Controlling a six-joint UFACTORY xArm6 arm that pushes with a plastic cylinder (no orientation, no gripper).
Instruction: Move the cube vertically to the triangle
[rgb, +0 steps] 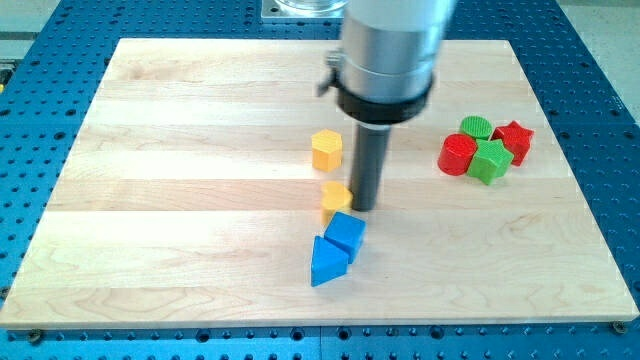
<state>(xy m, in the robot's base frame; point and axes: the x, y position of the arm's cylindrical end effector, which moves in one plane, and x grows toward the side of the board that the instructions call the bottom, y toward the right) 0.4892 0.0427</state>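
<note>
Blue cube (346, 234) touching blue triangle (327, 262), just below my tip (364, 208); no jaws.

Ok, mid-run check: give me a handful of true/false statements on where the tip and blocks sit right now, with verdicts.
1. The blue cube touches the blue triangle. True.
2. My tip is at the view's left of the lower yellow block. False: it sits just to that block's right, right beside it.
3. The red and green blocks cluster near the view's right: red cylinder, green star, green cylinder, red star. True.
4. The yellow hexagon lies below the blue cube. False: it is above it, toward the view's top.
5. The blue triangle rests off the wooden board. False: it is on the board, near the bottom edge.
</note>
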